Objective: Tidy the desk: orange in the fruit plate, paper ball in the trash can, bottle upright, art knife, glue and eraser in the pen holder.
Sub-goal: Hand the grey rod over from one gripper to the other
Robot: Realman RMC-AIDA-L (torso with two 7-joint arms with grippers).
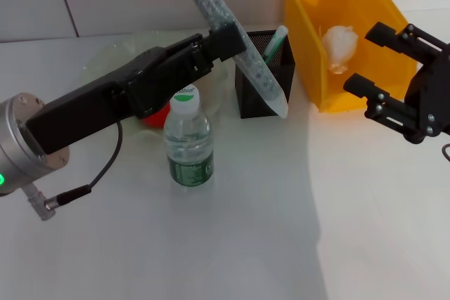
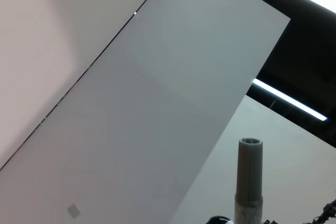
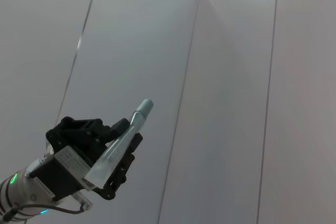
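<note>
My left gripper (image 1: 228,38) is shut on the glue (image 1: 242,40), a long translucent grey-green tube held slanted in the air. Its lower end hangs over the front of the black mesh pen holder (image 1: 247,100). A slim green-and-white stick (image 1: 275,40), possibly the art knife, stands in the holder. The bottle (image 1: 188,142) stands upright in front of my left arm. The orange (image 1: 156,117) peeks out under that arm, by the pale-green fruit plate (image 1: 112,57). The paper ball (image 1: 339,46) lies in the yellow trash can (image 1: 351,100). My right gripper (image 1: 373,61) hovers open beside the can. The eraser is out of view.
The left arm's grey cuff and cable (image 1: 77,191) sit low at the left. The left wrist view shows wall panels, the dark ceiling with bright lights, and the glue's grey cap (image 2: 250,182). The right wrist view shows the left gripper (image 3: 123,145) with the tube against the wall.
</note>
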